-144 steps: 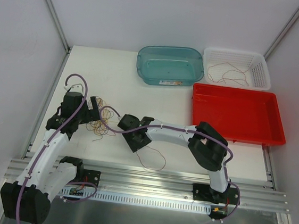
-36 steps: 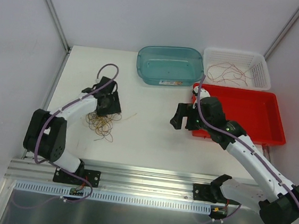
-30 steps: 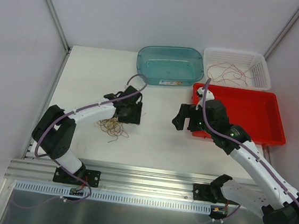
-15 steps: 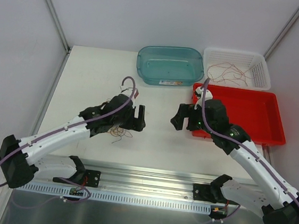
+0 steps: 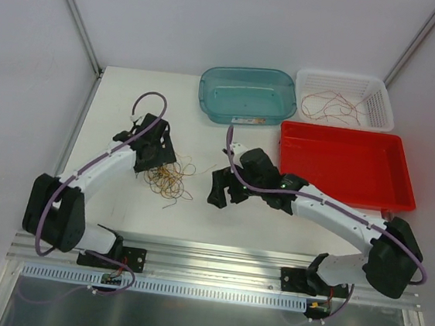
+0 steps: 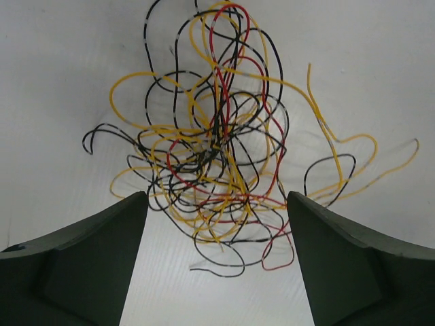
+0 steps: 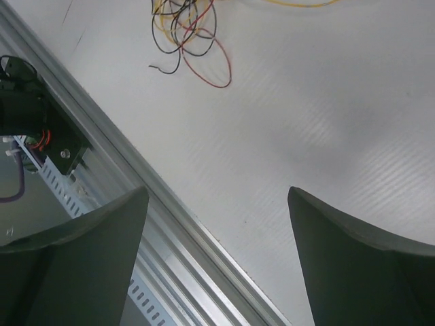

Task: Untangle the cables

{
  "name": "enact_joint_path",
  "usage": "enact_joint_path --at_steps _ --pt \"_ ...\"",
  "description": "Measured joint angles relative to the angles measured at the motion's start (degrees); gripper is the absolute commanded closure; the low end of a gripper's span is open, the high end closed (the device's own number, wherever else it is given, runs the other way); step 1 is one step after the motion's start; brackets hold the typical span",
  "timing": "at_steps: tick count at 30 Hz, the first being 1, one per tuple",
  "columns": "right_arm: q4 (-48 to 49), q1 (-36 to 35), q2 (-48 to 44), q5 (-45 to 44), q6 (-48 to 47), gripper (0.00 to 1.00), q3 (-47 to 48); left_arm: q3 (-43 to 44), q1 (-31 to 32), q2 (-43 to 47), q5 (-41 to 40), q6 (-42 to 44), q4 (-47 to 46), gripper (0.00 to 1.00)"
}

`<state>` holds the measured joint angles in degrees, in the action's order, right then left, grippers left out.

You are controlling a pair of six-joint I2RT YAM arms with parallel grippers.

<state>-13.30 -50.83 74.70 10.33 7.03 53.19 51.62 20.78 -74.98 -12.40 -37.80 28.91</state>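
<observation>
Bright, even diffuse light, faint soft shadows beneath the cables (image 6: 217, 163), wrist views sharp

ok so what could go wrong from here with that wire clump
1. The left pincer stands open astride the tangle of wires. Closing here would likely catch several strands at once and tighten the knot.
2. The right pincer is open over the table beside the clump, near the metal rail. A stray pull might drag loose ends into the rail.
3. Both arms are close together at the clump, so they could bump.
</observation>
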Motion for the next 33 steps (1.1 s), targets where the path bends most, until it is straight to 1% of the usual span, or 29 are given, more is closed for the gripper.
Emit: enact_joint_path --at_steps 1,3,4,5,7,8,9,16,21,22,25,28,33 --pt "0.7 -1.0 1.2 0.3 0.0 0.13 0.1 1.2 -0.6 -2.5 -0.3 0.1 0.0 0.22" --pt "1.4 -2.9 3.0 0.7 0.0 0.13 0.7 2.9 -1.0 -6.4 -0.3 0.2 -0.3 0.27" --pt "1.9 -3.8 3.7 0.9 0.0 0.15 1.2 3.6 -1.2 -8.3 0.2 0.3 -0.4 0.35" --pt "2.4 -4.5 4.2 1.1 0.0 0.16 1.6 4.2 -1.3 -10.1 1.1 0.3 -0.6 0.38" --pt "3.7 -5.4 5.1 1.4 0.0 0.18 2.2 4.5 -1.2 -12.5 2.5 0.1 -1.0 0.44" --pt "4.5 -5.6 5.6 1.6 0.0 0.21 2.4 4.5 -1.1 -13.3 3.6 -0.2 -0.9 0.50" --pt "5.4 -5.9 6.2 1.8 -0.1 0.22 2.5 4.5 -0.6 -13.8 4.3 -0.6 -0.8 0.52" --pt "11.1 -6.7 12.2 2.6 -0.4 0.34 2.3 2.0 6.1 -11.2 8.5 -3.9 -1.2 0.53" --pt "11.9 -6.8 15.8 2.3 -1.9 0.42 2.2 0.6 7.4 -8.7 9.6 -5.3 -1.1 0.52" --pt "11.9 -6.8 16.4 2.3 -2.2 0.47 2.2 0.5 7.4 -8.4 9.6 -5.5 -1.2 0.52" --pt "11.4 -6.8 17.6 2.3 -3.1 0.56 2.2 0.4 7.4 -7.9 9.6 -5.9 -1.2 0.51" --pt "10.9 -6.8 18.2 3.1 -3.7 0.58 2.3 0.4 7.4 -7.9 9.6 -6.1 -1.2 0.51" --pt "9.5 -7.1 21.0 5.8 -5.0 0.59 3.0 0.4 7.4 -7.9 9.6 -6.1 -1.2 0.51"
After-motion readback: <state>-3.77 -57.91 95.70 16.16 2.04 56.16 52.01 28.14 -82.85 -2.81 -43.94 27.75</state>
